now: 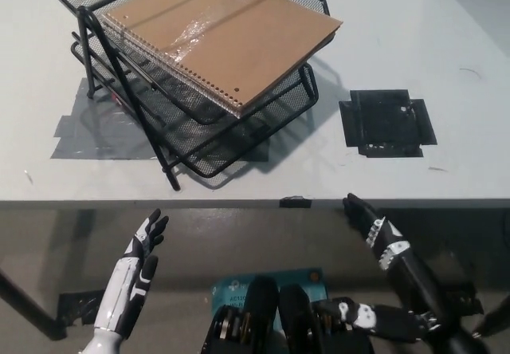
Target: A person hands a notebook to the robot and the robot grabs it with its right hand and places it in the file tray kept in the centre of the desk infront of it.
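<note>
A brown spiral-bound notebook (pixel 227 31) lies on the top level of the black wire-mesh file tray (pixel 199 139), one corner jutting past the tray's right rim. My black right hand (pixel 373 225) hangs open below the desk's front edge at the lower right, holding nothing. Resting at the lower left, also below the desk edge, is my white left hand (pixel 142 250), open with its fingers spread. Neither hand touches the notebook or the tray.
The tray stands on the grey desk (pixel 414 51) over a patch of grey tape (pixel 96 135). A black tape square (pixel 387 123) marks the desk to the tray's right. A small black tab (pixel 294 202) sits on the front edge. Dark tape patches lie on the floor.
</note>
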Action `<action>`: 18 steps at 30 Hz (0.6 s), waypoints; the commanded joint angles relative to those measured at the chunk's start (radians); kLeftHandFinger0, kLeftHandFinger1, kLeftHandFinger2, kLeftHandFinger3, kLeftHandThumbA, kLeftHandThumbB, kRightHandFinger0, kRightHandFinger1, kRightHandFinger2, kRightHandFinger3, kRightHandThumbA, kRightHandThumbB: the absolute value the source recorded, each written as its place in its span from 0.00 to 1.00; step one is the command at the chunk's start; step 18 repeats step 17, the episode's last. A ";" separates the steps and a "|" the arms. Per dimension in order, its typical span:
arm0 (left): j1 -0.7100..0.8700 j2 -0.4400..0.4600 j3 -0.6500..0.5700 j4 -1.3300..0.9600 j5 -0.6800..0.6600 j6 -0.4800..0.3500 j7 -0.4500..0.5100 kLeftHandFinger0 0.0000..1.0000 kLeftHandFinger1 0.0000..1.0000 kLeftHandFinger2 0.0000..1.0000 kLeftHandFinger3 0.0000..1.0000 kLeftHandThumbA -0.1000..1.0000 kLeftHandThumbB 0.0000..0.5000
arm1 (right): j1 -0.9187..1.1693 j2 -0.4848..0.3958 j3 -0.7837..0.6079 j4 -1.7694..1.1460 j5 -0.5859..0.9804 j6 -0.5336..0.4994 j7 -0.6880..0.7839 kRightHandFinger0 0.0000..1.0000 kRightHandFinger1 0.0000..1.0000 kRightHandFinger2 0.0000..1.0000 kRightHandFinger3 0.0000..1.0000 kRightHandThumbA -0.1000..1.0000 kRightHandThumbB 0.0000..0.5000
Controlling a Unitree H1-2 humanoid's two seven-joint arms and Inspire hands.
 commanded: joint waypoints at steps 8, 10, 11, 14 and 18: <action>0.004 0.011 0.009 0.014 -0.003 -0.064 0.013 1.00 1.00 1.00 1.00 1.00 0.72 | 0.015 0.073 -0.046 0.145 0.011 -0.170 0.115 1.00 1.00 1.00 1.00 1.00 0.39; 0.011 0.010 0.011 0.010 0.001 -0.061 0.016 1.00 1.00 1.00 1.00 1.00 0.74 | 0.016 0.075 -0.048 0.145 0.005 -0.166 0.121 1.00 1.00 1.00 1.00 1.00 0.37; 0.014 0.009 0.011 0.012 -0.007 -0.065 0.014 1.00 1.00 1.00 1.00 1.00 0.73 | 0.019 0.076 -0.051 0.138 -0.001 -0.158 0.121 1.00 1.00 1.00 1.00 1.00 0.35; 0.016 0.009 0.011 0.010 -0.004 -0.067 0.014 1.00 1.00 1.00 1.00 1.00 0.73 | 0.018 0.079 -0.057 0.137 -0.008 -0.153 0.128 1.00 1.00 1.00 1.00 1.00 0.29; 0.020 0.009 0.011 0.004 -0.003 -0.061 0.013 1.00 1.00 1.00 1.00 1.00 0.73 | 0.019 0.080 -0.059 0.138 -0.015 -0.154 0.133 1.00 1.00 1.00 1.00 1.00 0.26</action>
